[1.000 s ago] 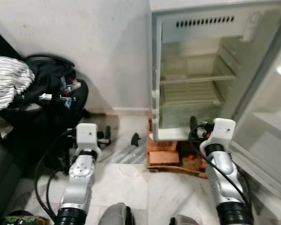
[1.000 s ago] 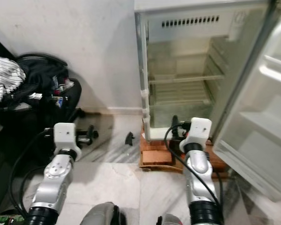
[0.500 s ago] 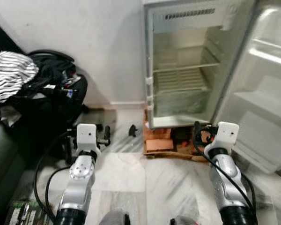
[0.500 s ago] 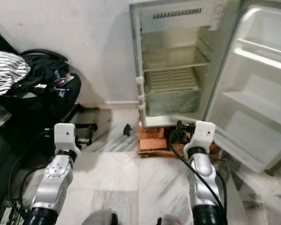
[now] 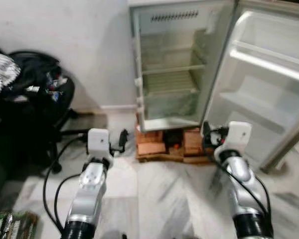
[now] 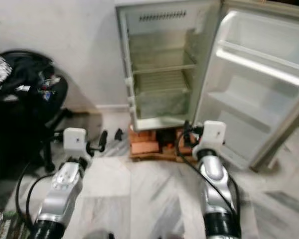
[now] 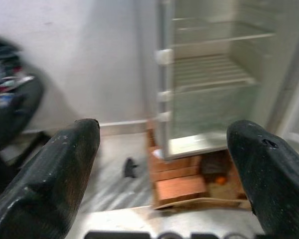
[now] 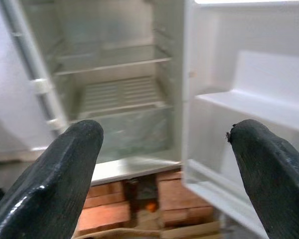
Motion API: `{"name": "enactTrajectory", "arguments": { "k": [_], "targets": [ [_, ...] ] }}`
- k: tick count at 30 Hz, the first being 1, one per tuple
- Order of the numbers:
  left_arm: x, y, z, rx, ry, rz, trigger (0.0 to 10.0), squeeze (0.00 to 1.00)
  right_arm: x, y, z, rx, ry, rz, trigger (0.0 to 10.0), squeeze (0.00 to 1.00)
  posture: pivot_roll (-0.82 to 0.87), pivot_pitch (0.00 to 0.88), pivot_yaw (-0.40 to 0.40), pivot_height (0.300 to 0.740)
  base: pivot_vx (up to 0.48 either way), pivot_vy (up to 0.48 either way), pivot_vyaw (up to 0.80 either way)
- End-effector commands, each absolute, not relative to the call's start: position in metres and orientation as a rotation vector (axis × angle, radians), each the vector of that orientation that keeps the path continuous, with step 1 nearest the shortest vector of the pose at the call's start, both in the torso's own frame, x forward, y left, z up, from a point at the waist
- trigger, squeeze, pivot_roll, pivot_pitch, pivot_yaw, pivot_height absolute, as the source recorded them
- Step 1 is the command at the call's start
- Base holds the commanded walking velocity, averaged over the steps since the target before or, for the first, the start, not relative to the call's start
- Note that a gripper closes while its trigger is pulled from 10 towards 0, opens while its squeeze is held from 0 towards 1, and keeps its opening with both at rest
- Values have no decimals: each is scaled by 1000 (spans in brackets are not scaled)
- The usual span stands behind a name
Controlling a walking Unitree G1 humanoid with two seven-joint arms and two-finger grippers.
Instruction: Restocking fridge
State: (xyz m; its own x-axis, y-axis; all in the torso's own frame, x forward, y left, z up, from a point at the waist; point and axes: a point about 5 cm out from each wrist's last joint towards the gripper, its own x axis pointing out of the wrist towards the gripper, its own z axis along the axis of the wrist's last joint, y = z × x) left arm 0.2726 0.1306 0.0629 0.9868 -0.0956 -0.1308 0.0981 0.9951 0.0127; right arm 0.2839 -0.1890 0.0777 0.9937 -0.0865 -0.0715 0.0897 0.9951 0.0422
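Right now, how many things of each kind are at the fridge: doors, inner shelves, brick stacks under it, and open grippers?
Open doors: 1, the door
Inner shelves: 2, upper shelf, lower shelf
Brick stacks: 2, left stack, right stack
Open grippers: 2, left gripper, right gripper
Total: 7

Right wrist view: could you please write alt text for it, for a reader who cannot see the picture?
An open fridge with bare shelves stands ahead, seen between the two spread black fingers of the right hand, which holds nothing. The fridge door is swung wide open, and the fridge rests on red bricks.
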Motion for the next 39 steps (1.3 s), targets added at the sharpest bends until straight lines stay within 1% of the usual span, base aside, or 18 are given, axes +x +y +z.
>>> {"name": "enactTrajectory", "arguments": {
  "k": [1, 13, 28, 39],
  "targets": [
    [273, 141, 61, 43, 135, -80, 10000, 0, 289, -178, 82, 55, 58, -57, 10000, 0, -41, 0, 45, 740, 0, -454, 0],
    [271, 141, 58, 47, 151, -89, 10000, 0, 293, -175, 85, 51, 54, -38, 10000, 0, -43, 0, 41, 740, 0, -446, 0],
    [273, 138, 57, 52, 143, -95, 10000, 0, 294, -175, 86, 56, 40, -28, 10000, 0, -51, 0, 40, 740, 324, -350, 0],
    [271, 134, 53, 61, 166, -108, 10000, 0, 293, -173, 88, 57, 30, -10, 10000, 0, -55, 0, 43, 740, 374, -283, 0]
  ]
}}
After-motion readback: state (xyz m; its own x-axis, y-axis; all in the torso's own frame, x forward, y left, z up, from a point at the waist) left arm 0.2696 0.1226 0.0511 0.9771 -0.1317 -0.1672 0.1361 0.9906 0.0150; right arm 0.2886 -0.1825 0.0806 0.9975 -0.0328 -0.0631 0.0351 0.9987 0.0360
